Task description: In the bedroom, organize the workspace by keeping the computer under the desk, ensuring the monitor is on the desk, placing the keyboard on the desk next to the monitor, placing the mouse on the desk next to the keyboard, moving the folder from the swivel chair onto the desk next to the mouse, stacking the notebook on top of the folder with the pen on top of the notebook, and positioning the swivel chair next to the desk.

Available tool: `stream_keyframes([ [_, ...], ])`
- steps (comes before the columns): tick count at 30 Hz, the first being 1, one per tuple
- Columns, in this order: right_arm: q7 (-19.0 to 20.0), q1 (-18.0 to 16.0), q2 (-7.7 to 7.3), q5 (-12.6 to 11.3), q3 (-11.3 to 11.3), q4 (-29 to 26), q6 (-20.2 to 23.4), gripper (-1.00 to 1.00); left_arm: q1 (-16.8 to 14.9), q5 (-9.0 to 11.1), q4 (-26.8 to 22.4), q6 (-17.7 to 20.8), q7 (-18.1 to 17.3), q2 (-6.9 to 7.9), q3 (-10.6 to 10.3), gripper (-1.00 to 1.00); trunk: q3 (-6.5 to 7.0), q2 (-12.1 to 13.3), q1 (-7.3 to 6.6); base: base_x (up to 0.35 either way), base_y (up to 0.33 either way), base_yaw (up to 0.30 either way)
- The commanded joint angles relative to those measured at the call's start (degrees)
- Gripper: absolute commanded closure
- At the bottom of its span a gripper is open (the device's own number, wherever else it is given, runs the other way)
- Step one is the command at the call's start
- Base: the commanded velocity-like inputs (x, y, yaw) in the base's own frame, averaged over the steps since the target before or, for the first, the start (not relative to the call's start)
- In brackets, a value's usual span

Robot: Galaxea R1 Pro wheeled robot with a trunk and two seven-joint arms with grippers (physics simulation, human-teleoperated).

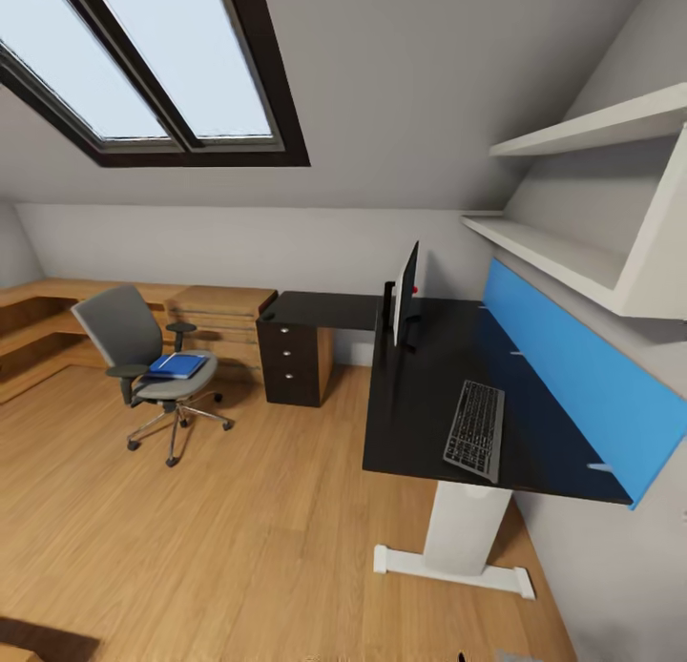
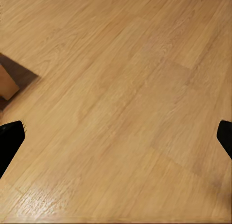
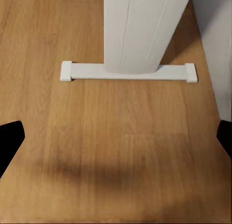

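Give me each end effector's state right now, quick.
Left end effector: open, holding nothing, above the floor.
Right end effector: open, holding nothing, facing the desk's white leg.

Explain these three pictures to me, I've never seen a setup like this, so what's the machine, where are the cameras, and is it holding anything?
These are simulator renders from a wheeled robot with two arms. The big picture comes from its head camera, looking into an attic bedroom. The black desk carries a monitor seen edge-on and a keyboard. Away from the desk stands a grey swivel chair with a blue folder on its seat.

The two smaller pictures come from cameras at each wrist. The dark shapes at their side edges are claw fingertips, spread wide with only wooden floor between them, so the left claw and right claw are open and hold nothing. The right wrist camera also sees the desk's white pedestal leg.
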Motion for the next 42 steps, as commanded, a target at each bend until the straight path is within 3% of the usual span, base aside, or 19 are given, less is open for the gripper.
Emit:
stream_keyframes([
  [1, -0.3, -0.04, -0.46, -0.54, 0.48, -1.25, 1.45, -1.0, -0.06, -0.32, 0.01, -0.16, 0.15, -0.03, 0.29, -1.0, -0.14, -0.14, 0.01, -0.29, 0.0, 0.0],
  [11, -0.28, -0.04, -3.86, -0.66, 0.14, -15.29, 20.76, -1.0, -0.05, -0.32, 0.01, -0.16, 0.15, -0.09, 0.27, -1.0, -0.14, -0.14, 0.01, -0.314, 0.0, 0.0],
  [14, -0.28, -0.04, -4.38, -0.67, -1.26, -21.45, 27.66, -1.0, -0.05, -0.32, 0.01, -0.16, 0.15, -0.09, 0.26, -1.0, -0.14, -0.14, 0.01, -0.323, 0.0, 0.0],
  [16, -0.28, -0.04, -4.56, -0.66, -3.29, -25.74, 32.55, -1.0, -0.05, -0.34, 0.01, -0.16, 0.15, -0.09, 0.25, -1.0, -0.14, -0.14, 0.01, -0.291, 0.0, 0.0],
  [18, -0.28, -0.04, -4.67, -0.67, -7.45, -31.79, 40.18, -1.0, -0.05, -0.36, 0.01, -0.17, 0.15, -0.09, 0.25, -1.0, -0.14, -0.14, 0.01, -0.175, 0.0, 0.0],
  [25, -0.11, -0.04, -4.69, -0.75, -15.91, -44.27, 55.88, -1.0, -0.06, -0.4, 0.01, -0.21, 0.15, -0.1, 0.25, -1.0, -0.14, -0.14, 0.01, -0.07, 0.0, 0.0],
  [32, 0.79, -0.04, -4.49, -0.81, -18.33, -56.92, 61.45, -1.0, -0.05, -0.41, 0.01, -0.18, 0.15, -0.1, 0.25, -1.0, -0.14, -0.14, 0.01, -0.015, 0.0, 0.0],
  [42, 1.21, -0.04, -4.07, -0.88, -18.57, -63.9, 62.79, -1.0, -0.05, -0.41, 0.01, -0.16, 0.07, -0.1, 0.25, -1.0, -0.14, -0.14, 0.01, -0.002, 0.0, 0.0],
])
